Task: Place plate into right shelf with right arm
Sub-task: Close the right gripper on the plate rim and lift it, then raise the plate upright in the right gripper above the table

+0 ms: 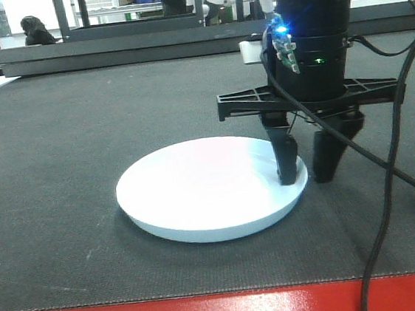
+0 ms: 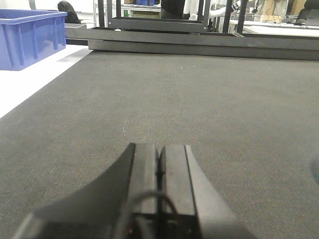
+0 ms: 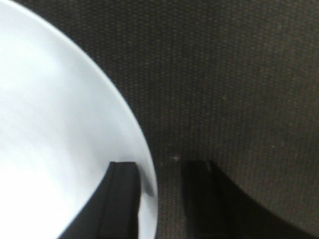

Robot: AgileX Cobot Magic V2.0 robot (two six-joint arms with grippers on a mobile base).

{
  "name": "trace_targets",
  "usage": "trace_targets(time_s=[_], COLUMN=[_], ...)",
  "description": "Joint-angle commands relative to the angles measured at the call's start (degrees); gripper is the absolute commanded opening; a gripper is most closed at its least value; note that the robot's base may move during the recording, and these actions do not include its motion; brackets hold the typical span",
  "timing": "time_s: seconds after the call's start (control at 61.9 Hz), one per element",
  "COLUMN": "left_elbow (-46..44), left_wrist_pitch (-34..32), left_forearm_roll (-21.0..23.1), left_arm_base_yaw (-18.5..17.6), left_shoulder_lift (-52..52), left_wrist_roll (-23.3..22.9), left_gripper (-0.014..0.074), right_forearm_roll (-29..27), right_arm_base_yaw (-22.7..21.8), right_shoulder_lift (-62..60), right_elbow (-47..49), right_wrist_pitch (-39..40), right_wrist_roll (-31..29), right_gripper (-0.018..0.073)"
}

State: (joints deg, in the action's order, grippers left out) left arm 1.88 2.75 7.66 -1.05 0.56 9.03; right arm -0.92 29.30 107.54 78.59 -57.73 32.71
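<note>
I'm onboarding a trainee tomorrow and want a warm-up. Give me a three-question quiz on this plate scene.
1. True or false: the plate lies flat on the dark mat.
2. The fingers of the right tool stand: A) both inside the plate, B) astride its rim, C) well clear of it.
3. Fill in: the left tool is ____ (open or shut).

Key: 1 true; 2 B; 3 shut.
</note>
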Motion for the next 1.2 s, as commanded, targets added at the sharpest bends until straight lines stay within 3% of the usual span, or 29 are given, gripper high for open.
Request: trace_targets(time_s=[0.0,0.097,0.388,0.598,0.856,1.066,1.179], left_elbow=[0.6,0.6,0.6,0.6,0.6,0.6,0.6], left_wrist_pitch=[-5.2,-5.2,-5.2,-5.2,-5.2,-5.2,-5.2], left_forearm_roll=[0.5,0.5,0.5,0.5,0.5,0.5,0.5], left_arm_base_yaw=[-0.1,-0.1,-0.1,-0.1,-0.1,-0.1,-0.1], left_shoulder_lift=[0.6,0.6,0.6,0.6,0.6,0.6,0.6], left_wrist_roll=[-0.4,-0.4,-0.4,-0.4,-0.4,-0.4,-0.4], left_gripper=[-0.0128,-0.0128,-0.0128,-0.0128,-0.0128,-0.0128,-0.0128], right_forearm_roll=[0.5,0.5,0.4,0.4,-0.3,-8.3,-10.2], right_arm_base_yaw=[-0.2,-0.4,-2.9,-8.8,-16.5,-23.6,-25.4], right_shoulder_lift=[-2.9,-3.6,-11.7,-21.6,-36.0,-46.8,-51.6], right_elbow=[1.9,1.9,1.8,-1.8,-15.2,-29.5,-35.3], right_wrist_pitch=[0.0,-0.1,0.1,5.6,25.9,45.9,55.2], right_wrist_roll=[-0.7,-0.7,-4.4,-11.1,-25.0,-38.8,-42.5], right_gripper=[0.0179,0.0043,0.0055,0.0055,0.0055,0.0055,0.0055])
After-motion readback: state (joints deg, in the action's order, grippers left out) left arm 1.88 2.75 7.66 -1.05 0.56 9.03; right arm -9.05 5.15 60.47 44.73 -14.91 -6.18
